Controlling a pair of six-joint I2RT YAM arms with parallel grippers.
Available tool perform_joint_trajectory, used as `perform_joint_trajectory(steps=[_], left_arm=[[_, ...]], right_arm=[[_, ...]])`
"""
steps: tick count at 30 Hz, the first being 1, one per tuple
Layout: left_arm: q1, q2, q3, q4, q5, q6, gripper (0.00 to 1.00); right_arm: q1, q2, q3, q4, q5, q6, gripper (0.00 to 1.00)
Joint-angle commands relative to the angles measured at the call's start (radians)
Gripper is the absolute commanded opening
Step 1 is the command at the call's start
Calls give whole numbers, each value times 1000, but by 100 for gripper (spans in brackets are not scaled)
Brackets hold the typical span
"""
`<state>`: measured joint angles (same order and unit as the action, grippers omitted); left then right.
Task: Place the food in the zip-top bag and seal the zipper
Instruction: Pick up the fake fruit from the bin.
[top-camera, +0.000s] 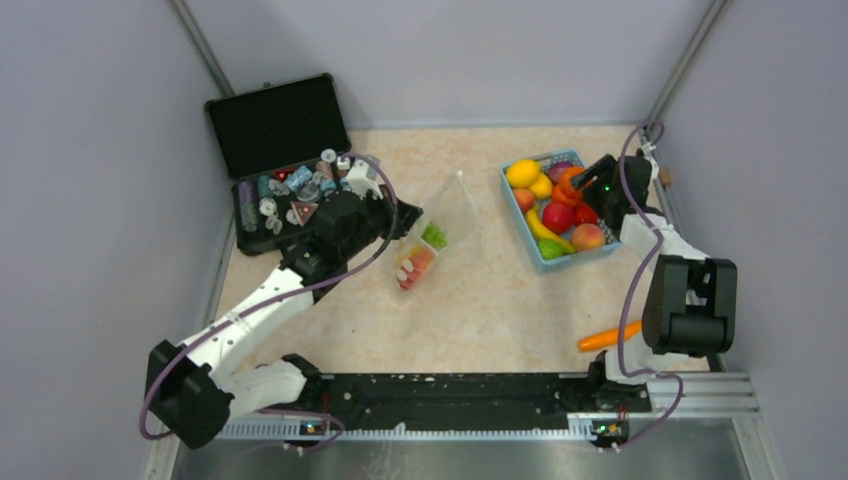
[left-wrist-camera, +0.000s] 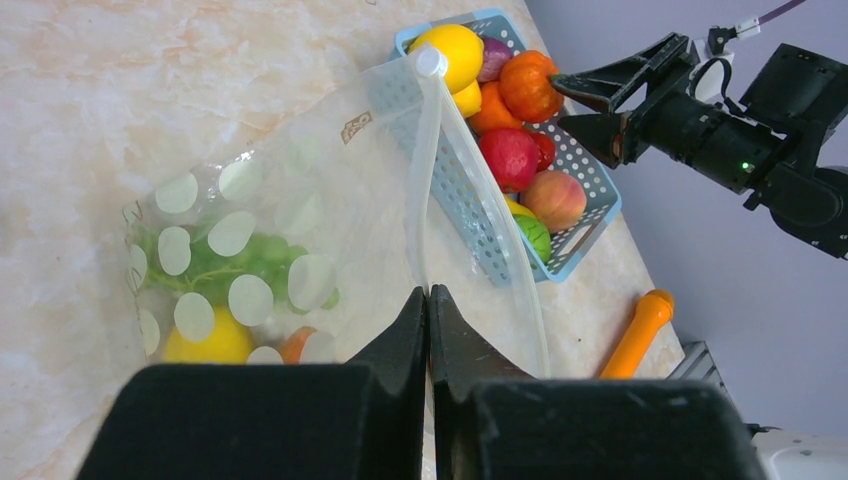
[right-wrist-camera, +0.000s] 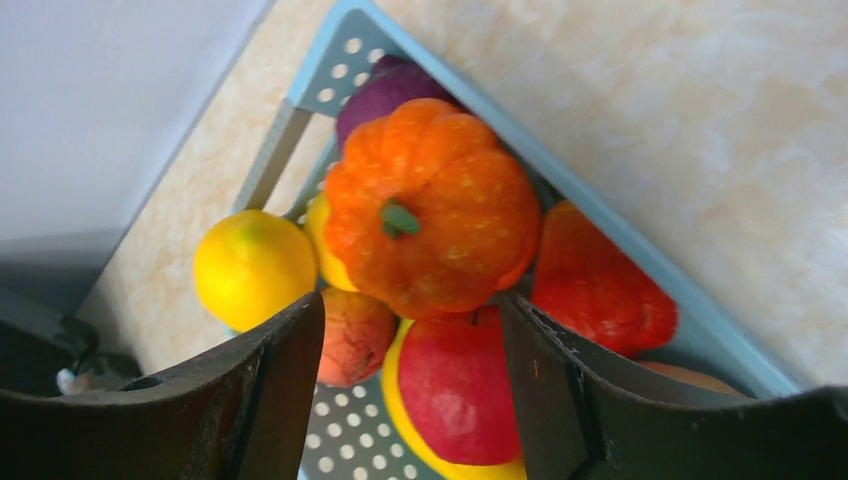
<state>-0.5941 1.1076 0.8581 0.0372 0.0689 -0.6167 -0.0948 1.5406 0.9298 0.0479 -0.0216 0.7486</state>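
The zip-top bag hangs tilted over the table's middle, and my left gripper is shut on its white zipper at one end. Inside lie green grapes, a yellow fruit and an orange piece. More food fills the light-blue basket. There, my right gripper stands open with its fingertips at the near edge of an orange pumpkin that tops the pile. Around the pumpkin are a lemon, a red apple and a purple fruit.
An orange carrot lies on the table by the right arm's base. An open black case of small trinkets stands at the back left, beside the left arm. Grey walls close in on both sides and the back.
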Motion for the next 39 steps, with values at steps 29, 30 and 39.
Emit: perform_joint_trajectory(steps=[29,30,39], left_arm=[[1,-63,-21,66,-43,-26,2],[1,-61,-19,66,-40,-25,2],[1,-51,-21,64,-32,-29,2]], right_arm=[[176,205,223,-331,28,-376,69],[181,215,230,-339,41,-383,69],[209,207,210,-333,77,-411,79]])
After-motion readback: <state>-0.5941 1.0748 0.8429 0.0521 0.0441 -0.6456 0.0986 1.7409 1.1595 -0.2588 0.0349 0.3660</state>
